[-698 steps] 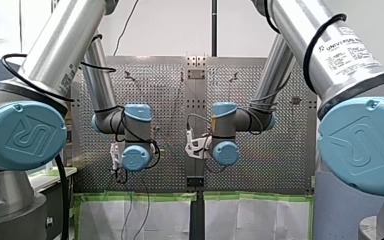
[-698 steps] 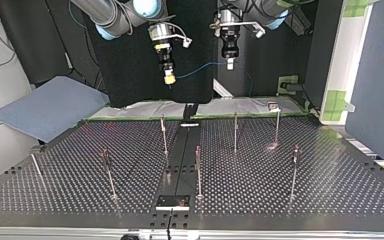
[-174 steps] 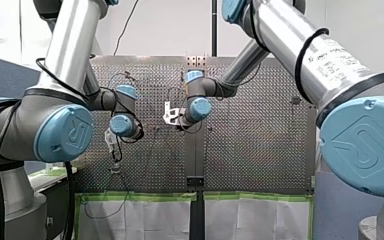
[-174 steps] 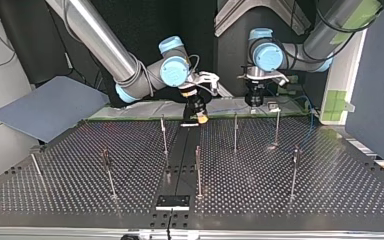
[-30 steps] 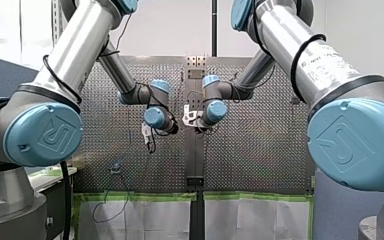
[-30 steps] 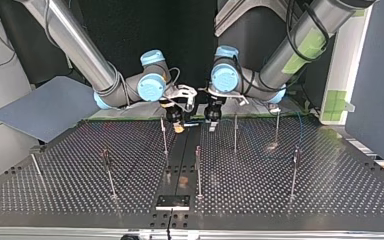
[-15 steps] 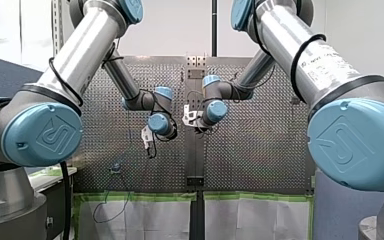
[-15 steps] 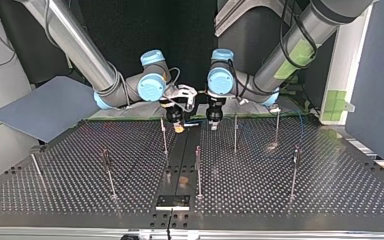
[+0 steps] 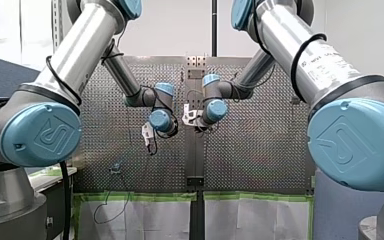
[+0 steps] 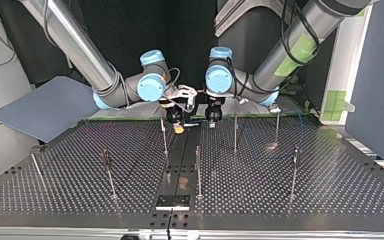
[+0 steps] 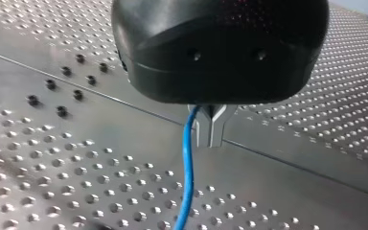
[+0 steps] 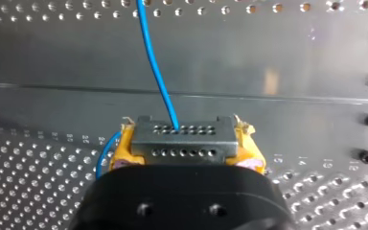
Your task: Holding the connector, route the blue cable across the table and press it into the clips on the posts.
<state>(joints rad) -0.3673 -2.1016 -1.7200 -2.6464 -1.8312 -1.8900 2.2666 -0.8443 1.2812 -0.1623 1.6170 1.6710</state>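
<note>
Evidently for tension control: connector (image 12: 181, 139) pinched between right gripper's (image 12: 184, 143) yellow-padded fingers (image 12: 122, 149), blue cable (image 11: 188, 163) nipped close by in left gripper's (image 11: 212, 127) metal fingers (image 11: 219, 125), both low over worktop (image 10: 280, 185) near posts (image 10: 235, 131).

A big dark metal surface (image 10: 290, 200) full of little holes is seen. On it, thin metal posts (image 10: 198, 172) are stood upright, well apart. A smooth strip (image 10: 179, 155) is laid down its middle.
</note>
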